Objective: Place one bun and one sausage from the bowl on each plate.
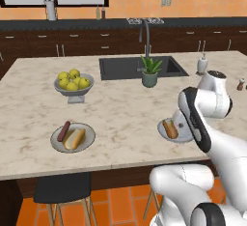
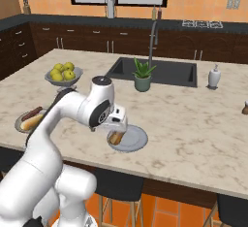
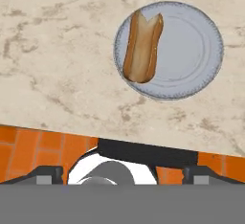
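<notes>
Two grey plates sit near the counter's front edge. The left plate (image 1: 88, 140) (image 2: 20, 124) carries a dark red sausage (image 1: 63, 131) beside a tan bun (image 1: 75, 138). On the right plate (image 1: 164, 132) (image 2: 135, 138) (image 3: 191, 50) lies an empty split bun (image 1: 170, 128) (image 2: 115, 137) (image 3: 142, 46) with a paler strip along it. My gripper (image 2: 117, 126) (image 3: 123, 174) hangs just above this plate, open, with nothing between its fingertips (image 3: 48, 175). The bowl is out of view.
A grey footed bowl of yellow-green fruit (image 1: 73, 86) stands behind the left plate. A potted plant (image 1: 150, 73), the sink (image 1: 120, 68) and a soap dispenser (image 1: 202, 63) lie further back. Dark stools (image 1: 62, 189) stand below the counter's front edge.
</notes>
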